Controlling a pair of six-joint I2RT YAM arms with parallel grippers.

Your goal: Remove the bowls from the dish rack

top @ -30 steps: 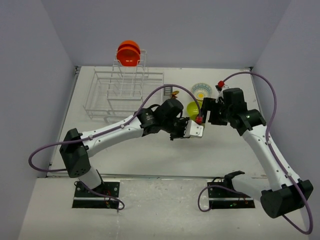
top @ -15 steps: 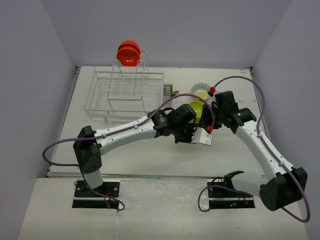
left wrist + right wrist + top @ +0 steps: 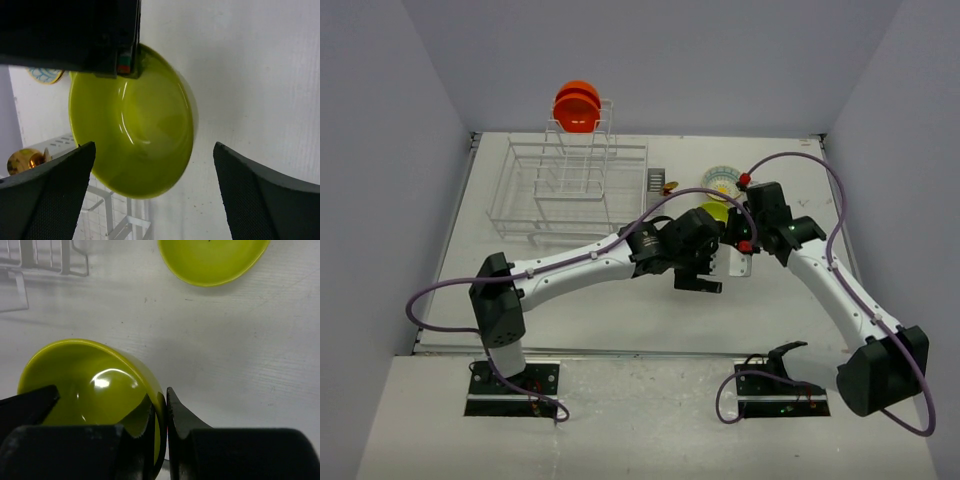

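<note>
Right fingers (image 3: 184, 419) clenched on rim of green bowl (image 3: 95, 385), bowl tilted over worktop (image 3: 240, 350), left fingers (image 3: 47, 197) spread wide either side of it, second green bowl (image 3: 212, 260) on worktop beyond, orange bowls (image 3: 577, 105) on rack (image 3: 570, 190) upright tier

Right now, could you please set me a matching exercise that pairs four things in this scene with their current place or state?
Things:
1. orange bowls
2. flower-patterned bowl
3. left gripper
4. right gripper

Places or states:
A. shut on the rim of the lime-green bowl
B. lying on the table, right of the dish rack
C. standing on edge in the dish rack's tall tier
D. open

Pairs: 1-C, 2-B, 3-D, 4-A
</note>
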